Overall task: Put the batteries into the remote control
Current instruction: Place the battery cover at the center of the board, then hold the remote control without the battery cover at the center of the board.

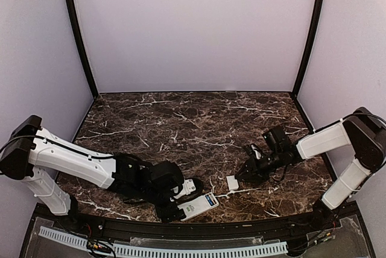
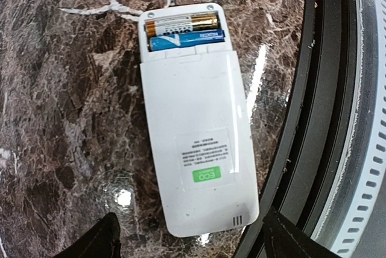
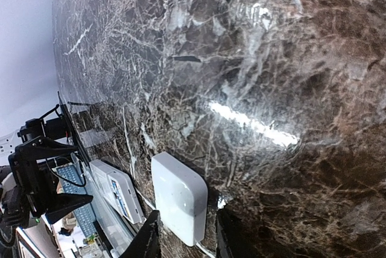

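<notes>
The remote control (image 2: 196, 149) lies back-up on the marble table near its front edge, its battery bay uncovered at the far end. Two batteries sit in the bay side by side, a gold-and-black one (image 2: 181, 25) and a blue one (image 2: 187, 40). My left gripper (image 2: 190, 237) is open, with a fingertip on each side of the remote's near end and clear of it. The remote (image 1: 199, 205) is also in the top view, with the left gripper (image 1: 183, 201) over it. The small white cover plate (image 3: 179, 196) lies flat by the fingertips of my right gripper (image 3: 188, 240), which stands slightly open.
The table's black raised rim (image 2: 313, 149) runs close along the remote's right side, with a white slotted strip (image 2: 368, 167) beyond it. In the top view the cover plate (image 1: 232, 182) lies just right of the remote, and the right gripper (image 1: 242, 176) is beside it. Pale walls enclose the table.
</notes>
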You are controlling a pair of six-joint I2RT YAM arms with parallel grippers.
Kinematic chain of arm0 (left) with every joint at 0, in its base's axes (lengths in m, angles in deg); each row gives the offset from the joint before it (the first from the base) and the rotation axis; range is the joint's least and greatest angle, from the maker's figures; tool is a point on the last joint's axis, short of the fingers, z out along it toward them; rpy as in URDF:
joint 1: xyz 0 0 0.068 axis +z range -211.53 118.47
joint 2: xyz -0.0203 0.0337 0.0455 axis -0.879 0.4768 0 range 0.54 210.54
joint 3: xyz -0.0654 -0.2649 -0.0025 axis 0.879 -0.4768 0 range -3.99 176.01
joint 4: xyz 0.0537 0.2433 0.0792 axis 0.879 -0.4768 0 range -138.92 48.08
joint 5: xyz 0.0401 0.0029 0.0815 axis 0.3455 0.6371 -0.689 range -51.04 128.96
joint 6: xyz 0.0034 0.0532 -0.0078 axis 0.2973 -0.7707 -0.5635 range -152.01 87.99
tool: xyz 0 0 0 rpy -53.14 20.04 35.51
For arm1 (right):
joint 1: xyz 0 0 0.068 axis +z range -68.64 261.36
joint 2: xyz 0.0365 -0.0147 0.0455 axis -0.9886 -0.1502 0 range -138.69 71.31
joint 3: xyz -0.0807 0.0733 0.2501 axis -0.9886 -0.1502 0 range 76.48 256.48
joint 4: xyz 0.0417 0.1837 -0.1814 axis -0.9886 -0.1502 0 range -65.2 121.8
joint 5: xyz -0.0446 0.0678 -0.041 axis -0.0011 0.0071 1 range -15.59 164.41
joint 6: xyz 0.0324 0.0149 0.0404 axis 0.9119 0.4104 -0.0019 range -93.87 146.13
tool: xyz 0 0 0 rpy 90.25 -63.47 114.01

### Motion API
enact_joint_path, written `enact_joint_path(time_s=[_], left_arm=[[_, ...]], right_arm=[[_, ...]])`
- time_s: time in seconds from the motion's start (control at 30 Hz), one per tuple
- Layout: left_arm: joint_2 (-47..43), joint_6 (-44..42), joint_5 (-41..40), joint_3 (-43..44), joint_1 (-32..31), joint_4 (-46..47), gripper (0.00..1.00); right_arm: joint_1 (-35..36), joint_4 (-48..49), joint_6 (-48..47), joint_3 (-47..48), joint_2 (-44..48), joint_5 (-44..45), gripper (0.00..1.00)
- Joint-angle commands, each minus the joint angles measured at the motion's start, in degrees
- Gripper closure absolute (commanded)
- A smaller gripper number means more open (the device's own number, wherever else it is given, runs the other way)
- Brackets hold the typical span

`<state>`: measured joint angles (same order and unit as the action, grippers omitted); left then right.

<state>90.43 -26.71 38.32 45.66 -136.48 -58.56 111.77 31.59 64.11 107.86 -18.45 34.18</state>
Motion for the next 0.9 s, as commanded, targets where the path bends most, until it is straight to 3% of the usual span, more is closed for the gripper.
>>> enact_joint_path(time_s=[0.0, 0.17, 0.33, 0.53, 0.6, 0.87], left_arm=[[1.4, -1.6, 2.8, 1.5, -1.1, -2.6, 0.18], [3.2, -2.3, 2.1, 2.1, -1.8, -2.4, 0.02], [6.8, -2.2, -4.0, 3.8, -2.0, -3.3, 0.01], [10.4, -2.4, -3.7, 6.0, -2.0, -4.6, 0.21], [10.9, -2.3, -5.2, 6.2, -2.0, -4.7, 0.31], [12.2, -4.1, -7.8, 8.3, -1.4, -6.6, 0.45]], right_arm=[[0.0, -7.1, -5.8, 1.8, 0.5, 5.2, 0.70], [1.6, -10.4, -8.0, 4.2, -0.8, 9.1, 0.69], [5.2, -10.0, -7.8, 6.2, -3.0, 9.5, 0.70], [7.3, -11.7, -7.8, 7.1, -3.2, 11.7, 0.71], [7.5, -12.8, -8.0, 6.9, -2.6, 12.8, 0.71], [8.9, -14.3, -7.4, 6.1, -1.1, 14.7, 0.71]])
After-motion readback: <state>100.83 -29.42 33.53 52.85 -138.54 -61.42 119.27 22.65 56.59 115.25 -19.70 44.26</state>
